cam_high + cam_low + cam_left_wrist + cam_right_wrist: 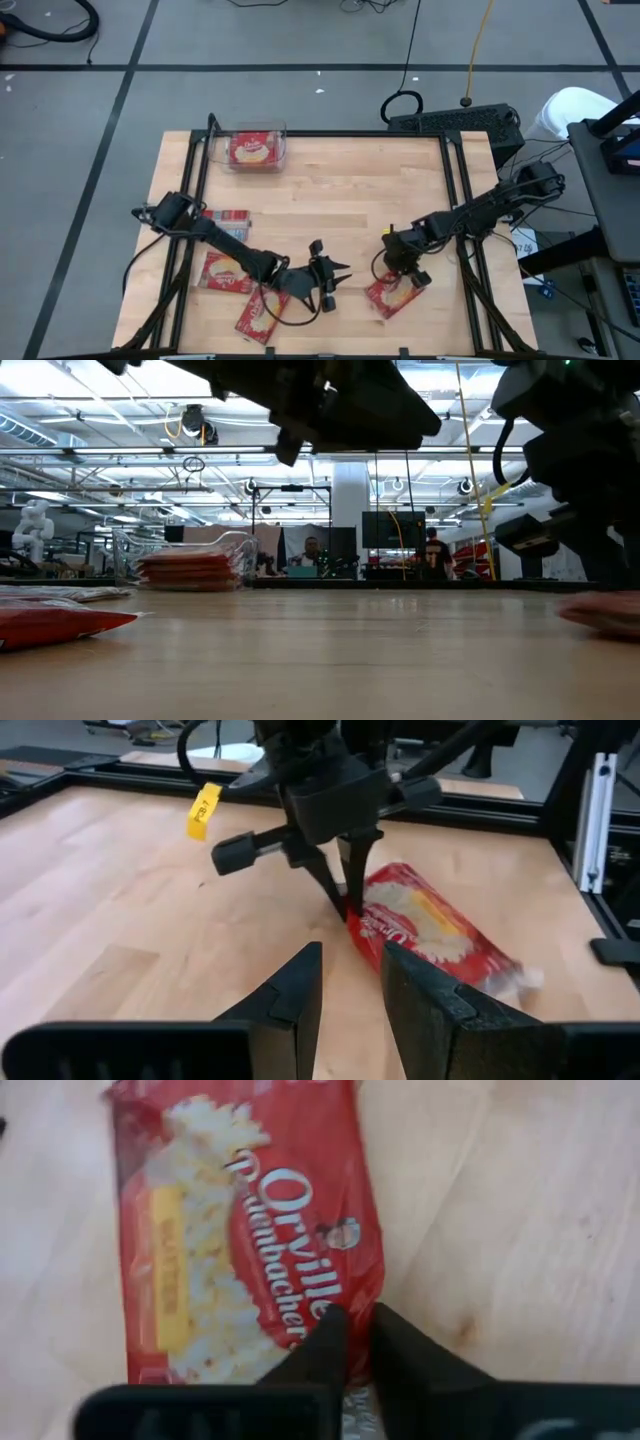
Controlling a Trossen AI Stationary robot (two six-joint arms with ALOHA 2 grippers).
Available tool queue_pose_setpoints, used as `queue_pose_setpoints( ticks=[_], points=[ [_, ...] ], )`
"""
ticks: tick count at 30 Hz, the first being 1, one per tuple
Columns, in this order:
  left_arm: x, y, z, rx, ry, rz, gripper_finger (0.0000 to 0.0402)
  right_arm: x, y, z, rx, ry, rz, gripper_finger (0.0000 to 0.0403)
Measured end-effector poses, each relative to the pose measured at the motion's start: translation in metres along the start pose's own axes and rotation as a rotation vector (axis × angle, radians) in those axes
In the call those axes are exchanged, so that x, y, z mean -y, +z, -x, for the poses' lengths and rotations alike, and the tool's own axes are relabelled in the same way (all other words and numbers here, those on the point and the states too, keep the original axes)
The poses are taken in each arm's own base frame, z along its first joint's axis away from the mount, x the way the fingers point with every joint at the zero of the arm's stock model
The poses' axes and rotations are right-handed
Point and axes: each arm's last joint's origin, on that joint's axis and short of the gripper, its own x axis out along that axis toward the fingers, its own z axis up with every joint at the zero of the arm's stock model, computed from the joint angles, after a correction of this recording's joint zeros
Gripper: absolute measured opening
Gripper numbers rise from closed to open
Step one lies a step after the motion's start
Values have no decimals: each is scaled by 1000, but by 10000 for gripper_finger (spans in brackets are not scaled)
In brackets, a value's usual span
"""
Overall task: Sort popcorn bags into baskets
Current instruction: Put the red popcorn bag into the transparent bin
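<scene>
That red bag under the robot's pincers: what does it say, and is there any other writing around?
"Orville" above "...denbacher", first letters hidden: white brand script on the red popcorn bag.
Yellow panel on that bag: print too blurred to read.
Yellow tag on the right arm: marks too small to read.
Bags in the clear bin: print too small.

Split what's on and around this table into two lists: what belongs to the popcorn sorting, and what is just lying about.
Job:
- popcorn bag pinched at its edge by the right gripper
- loose popcorn bags
- clear bin holding bags
- left gripper, empty

Lying about:
- black keyboard
- floor cables
</scene>
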Motion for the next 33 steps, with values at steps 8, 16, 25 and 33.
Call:
queue_pose_setpoints(
  ticks=[8, 16, 25, 33],
  points=[
    [-20, 2, -12, -28, 21, 30, 108, 3, 14, 7, 163, -140, -58, 8],
    [-43, 0, -20, -158, 9, 92, 108, 10, 24, 11, 298, -412, -179, 2],
    [-63, 29, 2, -211, 83, 137, 108, 16, 32, 20, 434, -791, -251, 1],
    [-74, 77, 44, -144, 68, 69, 108, 15, 52, 33, 616, -911, -158, 1]
  ],
)
